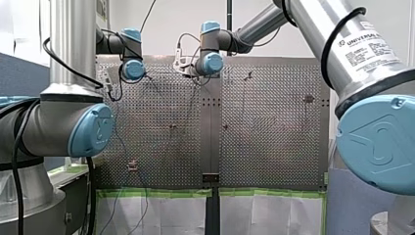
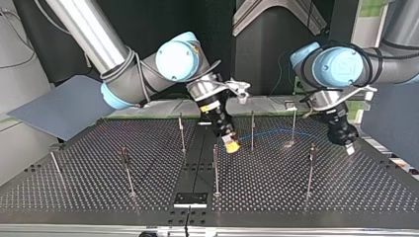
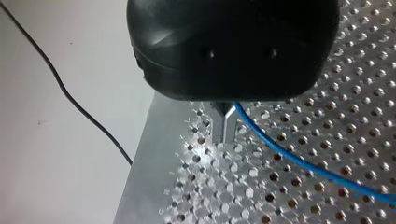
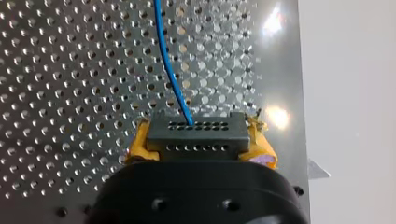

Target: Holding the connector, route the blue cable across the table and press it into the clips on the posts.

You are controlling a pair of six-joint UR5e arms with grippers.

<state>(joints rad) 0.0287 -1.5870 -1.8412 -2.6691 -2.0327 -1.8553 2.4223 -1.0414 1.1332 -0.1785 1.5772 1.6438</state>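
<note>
label (image 1: 368, 46) on my right arm (image 1: 313, 19) | reads "UNIVERSAL ROBOTS" | smaller print below unreadable

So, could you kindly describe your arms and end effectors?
My left arm and right arm: silver tubes, light-blue joint caps, black cables; the right bears a Universal Robots label. Left end effector: black. Right end effector: black, yellow pads.

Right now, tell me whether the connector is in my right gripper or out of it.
In. The right wrist view shows the connector clamped between the yellow pads of my right gripper, blue cable leading ahead.
</note>
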